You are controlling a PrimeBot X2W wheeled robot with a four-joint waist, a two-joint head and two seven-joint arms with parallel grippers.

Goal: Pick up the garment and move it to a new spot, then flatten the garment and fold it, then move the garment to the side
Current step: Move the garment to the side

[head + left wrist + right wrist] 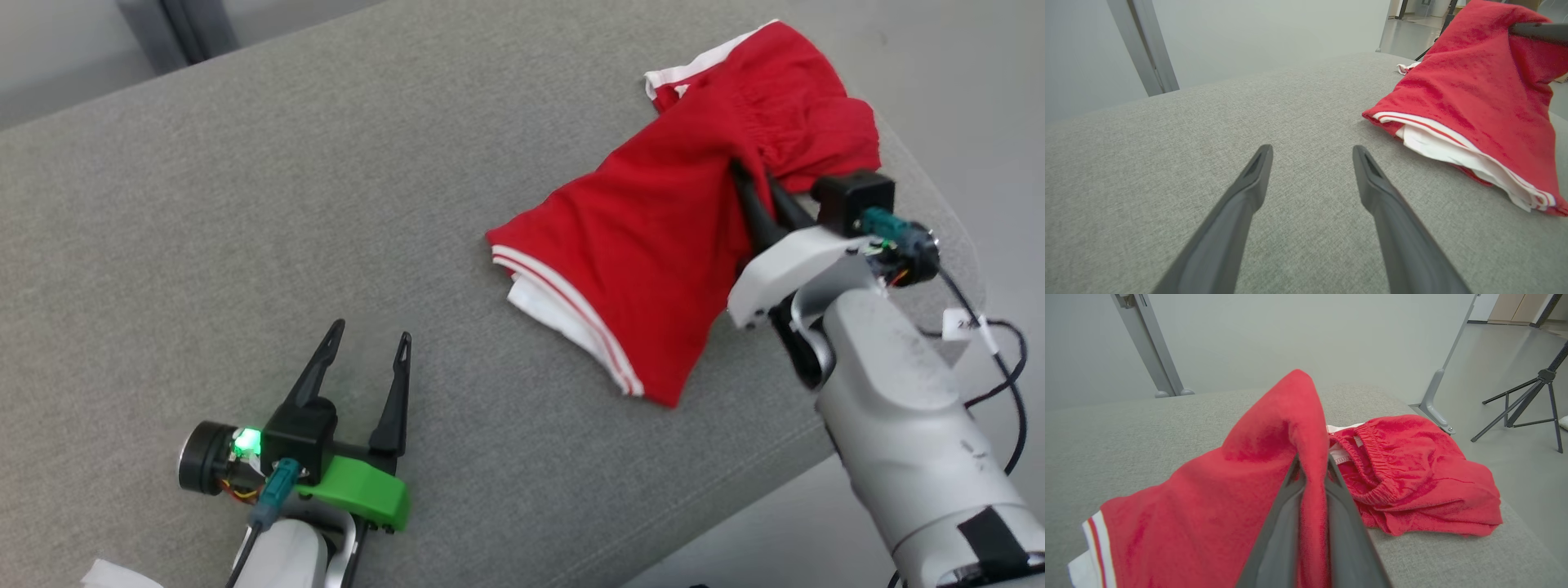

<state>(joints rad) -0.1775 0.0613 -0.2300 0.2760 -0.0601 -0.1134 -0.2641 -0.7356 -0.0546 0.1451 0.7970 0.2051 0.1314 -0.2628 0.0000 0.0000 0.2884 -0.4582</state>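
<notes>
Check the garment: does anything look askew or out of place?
The red garment lies crumpled near the right edge of the grey surface, its waistband end bunched, one fold pinched into a peak by the right end effector. Nothing looks torn.

A white tag point(962, 324) on the black cable point(1023, 359), just behind the right gripper point(751, 175), is showing print too small to read.

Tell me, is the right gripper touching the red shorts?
Touching. In the right wrist view the right gripper pinches a raised fold of the red shorts between its fingers.
</notes>
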